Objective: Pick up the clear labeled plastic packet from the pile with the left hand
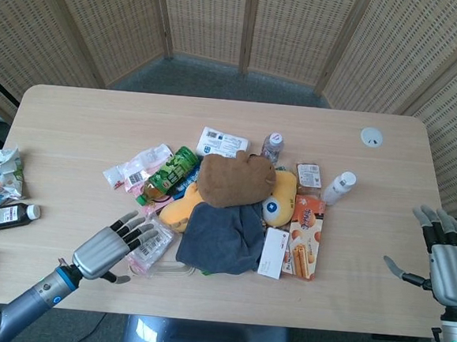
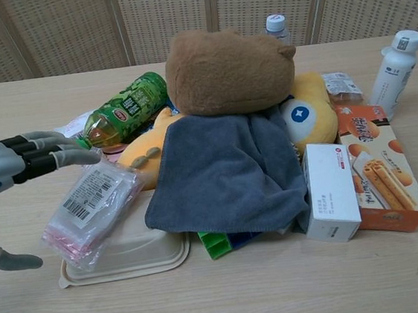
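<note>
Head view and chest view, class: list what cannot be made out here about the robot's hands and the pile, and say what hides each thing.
- Clear packet: label print too small in both views.
- Left hand: wrist cut off by the chest view's left edge; contact with the packet unclear.
- Right hand: absent from the chest view.
- Green item: mostly hidden under the grey cloth.
- Yellow plush: largely covered by the brown plush.

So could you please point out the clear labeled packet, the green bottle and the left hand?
clear labeled packet [image 2: 94, 201], chest view, on its barcode label.
green bottle [image 2: 130, 105], chest view, on its label.
left hand [image 1: 105, 250], head view, on its back.
</note>
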Tool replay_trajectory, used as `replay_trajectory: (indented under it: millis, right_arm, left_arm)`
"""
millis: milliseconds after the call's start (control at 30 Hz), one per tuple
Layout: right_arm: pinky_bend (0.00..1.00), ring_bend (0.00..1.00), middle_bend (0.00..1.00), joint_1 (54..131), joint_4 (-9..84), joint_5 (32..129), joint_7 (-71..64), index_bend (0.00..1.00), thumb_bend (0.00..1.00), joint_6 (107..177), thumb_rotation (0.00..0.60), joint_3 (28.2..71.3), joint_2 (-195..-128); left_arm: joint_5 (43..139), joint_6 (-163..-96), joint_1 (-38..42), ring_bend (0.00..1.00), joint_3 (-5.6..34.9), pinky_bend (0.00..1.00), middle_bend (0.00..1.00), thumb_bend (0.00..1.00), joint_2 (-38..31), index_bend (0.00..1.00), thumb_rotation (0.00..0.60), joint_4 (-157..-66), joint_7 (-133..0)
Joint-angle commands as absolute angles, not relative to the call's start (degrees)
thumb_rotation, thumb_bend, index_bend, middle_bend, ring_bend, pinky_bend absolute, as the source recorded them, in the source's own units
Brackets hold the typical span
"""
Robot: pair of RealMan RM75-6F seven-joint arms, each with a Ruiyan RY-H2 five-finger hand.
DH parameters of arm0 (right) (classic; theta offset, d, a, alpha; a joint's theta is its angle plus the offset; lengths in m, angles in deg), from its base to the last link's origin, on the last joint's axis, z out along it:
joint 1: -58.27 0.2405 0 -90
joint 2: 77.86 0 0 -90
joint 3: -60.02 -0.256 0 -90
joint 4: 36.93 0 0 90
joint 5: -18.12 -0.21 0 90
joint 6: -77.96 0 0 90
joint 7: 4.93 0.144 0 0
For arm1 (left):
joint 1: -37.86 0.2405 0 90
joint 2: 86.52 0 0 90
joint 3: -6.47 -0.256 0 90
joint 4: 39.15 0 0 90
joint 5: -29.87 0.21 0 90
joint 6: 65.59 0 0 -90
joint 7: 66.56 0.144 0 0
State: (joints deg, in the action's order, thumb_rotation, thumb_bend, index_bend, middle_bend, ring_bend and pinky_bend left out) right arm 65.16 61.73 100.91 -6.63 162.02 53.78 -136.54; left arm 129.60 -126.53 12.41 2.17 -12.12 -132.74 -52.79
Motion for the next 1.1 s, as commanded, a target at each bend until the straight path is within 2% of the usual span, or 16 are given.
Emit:
replay_trajectory:
  millis: [33, 200, 267, 333, 367, 433, 533, 600, 667, 767, 933, 1100]
  right_arm:
    - [0.00, 0.00, 0.00, 65.0, 61.4, 100.7, -6.3, 0.00, 0.22, 162.0, 0.342, 53.8, -136.5]
    - [0.00, 0.00, 0.00, 64.5, 60.9, 100.3, -5.6, 0.00, 0.22, 162.2, 0.336, 53.9, -136.6]
    - [0.00, 0.00, 0.00, 64.4, 60.7, 100.1, -5.4, 0.00, 0.22, 162.2, 0.341, 53.9, -136.6]
    - [0.00, 0.00, 0.00, 64.1, 60.6, 99.9, -5.2, 0.00, 0.22, 162.3, 0.339, 54.0, -136.7]
    - [0.00, 0.00, 0.00, 64.0, 60.5, 99.8, -5.1, 0.00, 0.22, 162.4, 0.340, 54.1, -136.9]
    - [0.00, 0.00, 0.00, 63.8, 60.3, 99.6, -5.0, 0.00, 0.22, 162.4, 0.340, 54.1, -137.0]
    - [0.00, 0.00, 0.00, 63.5, 60.2, 99.6, -4.9, 0.00, 0.23, 162.6, 0.338, 54.1, -137.1]
    - [0.00, 0.00, 0.00, 63.4, 60.2, 99.7, -5.0, 0.00, 0.22, 162.8, 0.340, 54.1, -136.9]
    - [0.00, 0.00, 0.00, 63.3, 60.3, 99.7, -5.0, 0.00, 0.22, 162.9, 0.340, 54.0, -136.8]
    - [0.00, 0.00, 0.00, 63.3, 60.3, 99.6, -5.0, 0.00, 0.22, 162.9, 0.339, 53.9, -136.7]
    - [0.00, 0.00, 0.00, 63.5, 60.2, 100.0, -5.0, 0.00, 0.22, 162.7, 0.341, 53.9, -137.0]
    - [0.00, 0.00, 0.00, 63.6, 60.0, 100.4, -4.8, 0.00, 0.22, 162.7, 0.343, 53.9, -137.4]
  left_arm:
    - [128.3, -125.4, 12.0, 0.01, 2.3, 0.00, 0.00, 0.11, -10.4, 0.05, 0.462, -131.8, -51.0]
    - [126.0, -123.2, 11.3, 0.01, 2.7, 0.00, 0.00, 0.11, -7.4, 0.07, 0.467, -129.4, -49.2]
    - [125.2, -122.2, 10.6, 0.01, 2.9, 0.00, 0.00, 0.11, -6.0, 0.09, 0.509, -128.4, -49.9]
    - [124.9, -122.2, 10.3, 0.05, 3.2, 0.00, 0.00, 0.11, -4.7, 0.14, 0.585, -127.2, -50.7]
    - [124.6, -122.2, 10.1, 0.07, 3.5, 0.00, 0.01, 0.11, -3.8, 0.16, 0.596, -126.5, -50.8]
    - [124.1, -122.4, 9.8, 0.25, 4.0, 0.10, 0.12, 0.11, -2.5, 0.29, 0.600, -125.7, -50.7]
    - [124.1, -124.0, 9.7, 0.55, 4.9, 0.39, 0.36, 0.11, -0.7, 0.54, 0.600, -124.7, -51.3]
    - [124.8, -126.6, 9.8, 0.66, 5.7, 0.52, 0.47, 0.11, 0.4, 0.64, 0.600, -123.6, -52.5]
    - [124.9, -128.6, 9.9, 0.72, 6.6, 0.59, 0.56, 0.11, 0.8, 0.67, 0.600, -122.8, -53.9]
    - [123.9, -129.9, 9.7, 0.74, 7.9, 0.61, 0.60, 0.11, 0.1, 0.68, 0.600, -122.8, -56.0]
    - [122.7, -132.8, 9.5, 0.75, 10.6, 0.62, 0.60, 0.11, -3.1, 0.67, 0.600, -125.2, -59.4]
    - [120.0, -136.0, 9.0, 0.74, 15.8, 0.61, 0.59, 0.11, -8.8, 0.65, 0.600, -130.1, -62.2]
